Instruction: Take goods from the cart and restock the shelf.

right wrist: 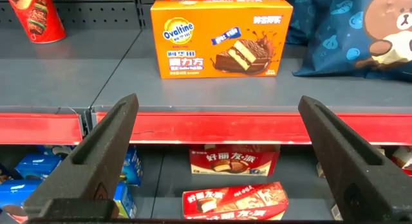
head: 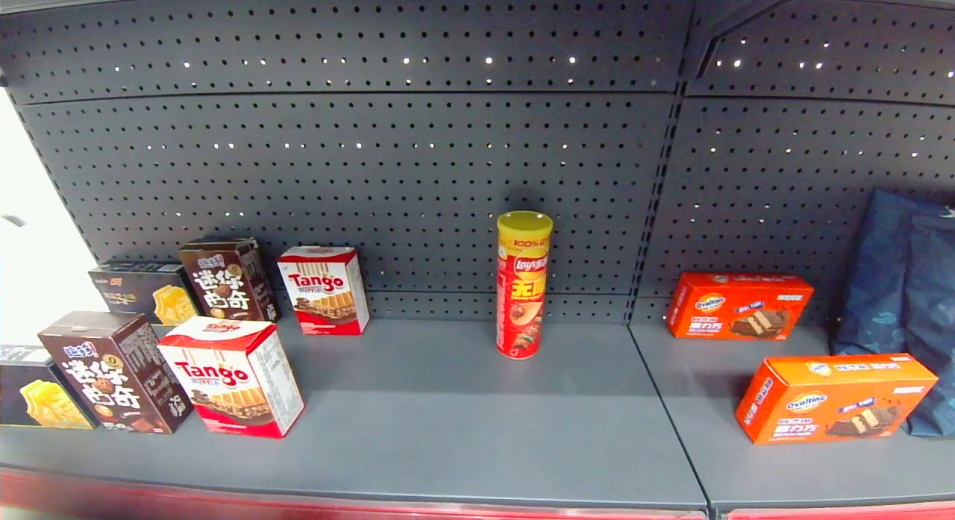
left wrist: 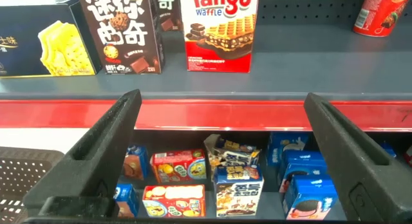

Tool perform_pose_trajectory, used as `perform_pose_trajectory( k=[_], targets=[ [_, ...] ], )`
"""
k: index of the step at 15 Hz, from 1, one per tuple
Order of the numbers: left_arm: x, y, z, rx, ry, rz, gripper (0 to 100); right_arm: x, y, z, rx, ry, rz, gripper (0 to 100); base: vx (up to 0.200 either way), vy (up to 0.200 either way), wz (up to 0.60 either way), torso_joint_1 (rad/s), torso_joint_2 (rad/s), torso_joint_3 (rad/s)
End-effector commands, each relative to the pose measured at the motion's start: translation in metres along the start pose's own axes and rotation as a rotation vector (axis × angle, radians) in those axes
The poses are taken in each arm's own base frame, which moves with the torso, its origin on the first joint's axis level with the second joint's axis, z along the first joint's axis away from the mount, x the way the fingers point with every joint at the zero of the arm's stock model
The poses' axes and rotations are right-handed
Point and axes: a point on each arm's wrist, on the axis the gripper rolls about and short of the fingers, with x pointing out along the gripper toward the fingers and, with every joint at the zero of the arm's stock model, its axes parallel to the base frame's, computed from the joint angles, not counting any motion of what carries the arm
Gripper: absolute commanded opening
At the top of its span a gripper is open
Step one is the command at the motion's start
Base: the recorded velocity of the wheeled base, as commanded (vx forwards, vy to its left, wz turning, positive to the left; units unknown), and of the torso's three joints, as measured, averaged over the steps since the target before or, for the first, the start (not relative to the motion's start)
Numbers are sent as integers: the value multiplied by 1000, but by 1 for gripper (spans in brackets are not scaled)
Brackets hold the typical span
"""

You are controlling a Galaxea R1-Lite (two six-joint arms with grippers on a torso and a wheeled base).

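Observation:
The grey shelf carries two red-and-white wafer boxes, brown cookie boxes, dark boxes with a yellow picture, an upright chips can and two orange boxes. My left gripper hangs open and empty just before the shelf's red front edge, facing the front wafer box and cookie box. My right gripper is also open and empty, level with the red edge, in front of the near orange box.
Blue bags stand at the shelf's far right. Under the red edge, a lower shelf holds small snack boxes, blue boxes and red boxes. A dark mesh basket sits low beside the left gripper. Bare shelf surrounds the can.

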Motion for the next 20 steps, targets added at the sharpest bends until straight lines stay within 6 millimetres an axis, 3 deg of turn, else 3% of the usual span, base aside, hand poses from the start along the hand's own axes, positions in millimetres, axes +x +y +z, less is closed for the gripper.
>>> perform_pose_trajectory(
  k=[1, 20],
  targets=[
    [0, 0, 0, -1, 1, 1, 100, 0, 0, 0, 1, 1, 0, 100, 0, 0, 600, 2, 2, 7],
    [0, 0, 0, -2, 1, 4, 100, 0, 0, 0, 1, 3, 0, 100, 0, 0, 600, 3, 2, 2]
  ],
)
